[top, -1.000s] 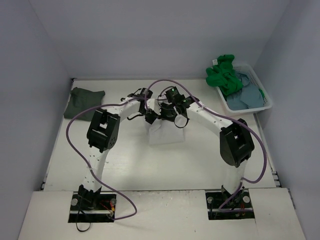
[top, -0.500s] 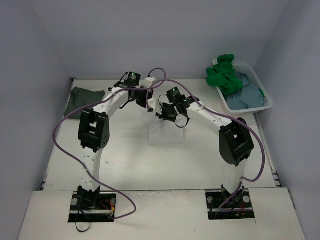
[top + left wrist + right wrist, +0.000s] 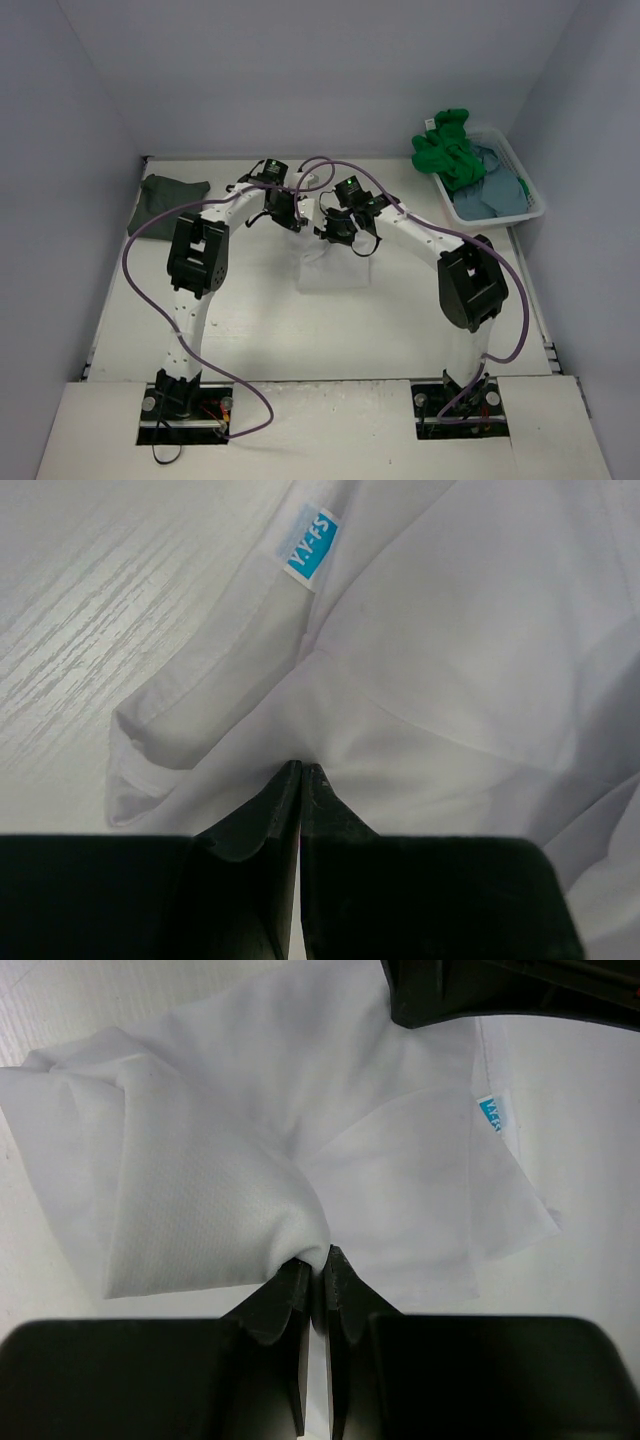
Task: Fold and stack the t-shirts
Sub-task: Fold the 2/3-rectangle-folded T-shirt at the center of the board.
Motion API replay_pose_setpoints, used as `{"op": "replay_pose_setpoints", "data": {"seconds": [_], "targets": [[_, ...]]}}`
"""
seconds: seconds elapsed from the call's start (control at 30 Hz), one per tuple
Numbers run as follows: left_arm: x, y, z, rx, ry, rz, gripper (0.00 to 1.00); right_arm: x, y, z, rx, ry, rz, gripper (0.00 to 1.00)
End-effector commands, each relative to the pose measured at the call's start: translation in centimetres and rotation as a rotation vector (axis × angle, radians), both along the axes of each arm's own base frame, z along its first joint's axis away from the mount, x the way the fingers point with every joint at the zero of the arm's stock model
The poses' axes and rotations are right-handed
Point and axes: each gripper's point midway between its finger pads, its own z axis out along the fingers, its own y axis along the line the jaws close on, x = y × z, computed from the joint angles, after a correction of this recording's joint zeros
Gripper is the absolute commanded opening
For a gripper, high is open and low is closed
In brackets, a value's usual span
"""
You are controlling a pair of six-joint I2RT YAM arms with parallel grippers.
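Moved since earlier: the left arm's wrist has come down from its raised pose of half a second ago and its elbow has swung inward; the right arm has hardly shifted.
Left hand: the left hand has its fingers pressed together on a ridge of the plain white cloth t-shirt, lower in the frame than the small turquoise label.
Right hand: the right hand is clamped on a bunched fold of the same shirt.
White shirt: centre of the top view, crumpled on the pale table, partly hidden under both wrists.
Other shirts: the dark grey cloth t-shirt lies at the table's upper left. The bright green cloth t-shirt and the dusty blue-grey cloth t-shirt sit in the white slotted plastic basket at upper right.
Risk: both pinches look shallow and close together. An uneven pull apart could let the cloth slip from one hand. If several layers are caught, the shirt would likely stay bunched rather than spread flat.
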Motion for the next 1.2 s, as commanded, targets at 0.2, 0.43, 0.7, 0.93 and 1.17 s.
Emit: {"op": "replay_pose_setpoints", "data": {"seconds": [0.2,0.43,0.7,0.93,1.17], "targets": [[-0.1,-0.7,0.7,-0.028,-0.020,-0.038,0.00,1.3,0.5,1.8,0.041,-0.048,-0.009,0.00],[-1.5,-2.1,0.4,-0.055,0.013,-0.076,0.00,2.2,0.8,1.6,0.036,-0.059,-0.013,0.00],[-2.7,-4.1,0.8,-0.092,0.029,-0.110,0.00,3.6,1.1,1.9,0.042,-0.076,-0.024,0.00],[-4.0,-5.3,0.6,-0.095,0.044,-0.143,0.00,4.4,1.1,2.3,0.033,-0.101,-0.033,0.00],[-5.0,-6.4,0.6,-0.104,0.057,-0.172,0.00,5.5,0.7,2.1,0.007,-0.125,-0.047,0.00]]}}
